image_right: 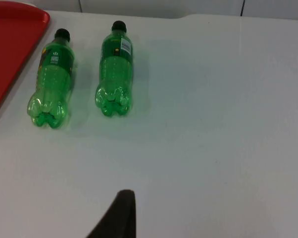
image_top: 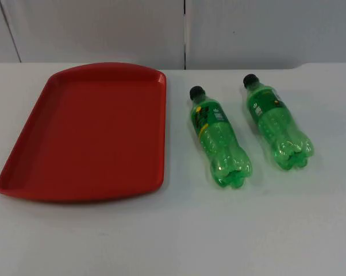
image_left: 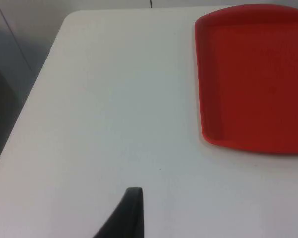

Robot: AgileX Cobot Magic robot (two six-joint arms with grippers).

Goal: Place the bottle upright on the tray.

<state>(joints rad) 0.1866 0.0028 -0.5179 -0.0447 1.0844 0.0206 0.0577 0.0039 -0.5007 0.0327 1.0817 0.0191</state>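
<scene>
Two green bottles (image_top: 219, 137) (image_top: 276, 122) lying beside red tray (image_top: 23, 150) (labels unreadable), jaws' state unclear

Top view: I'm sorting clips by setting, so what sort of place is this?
Probably a lab or test bench, not a home. A bare white table top ends at a plain grey partition wall, and on it lie a red tray and two green bottles, like staged props.

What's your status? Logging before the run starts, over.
Both grippers back off the table, waiting. Two bottles, near and far, lying flat beside tray. Nothing in the way.
</scene>
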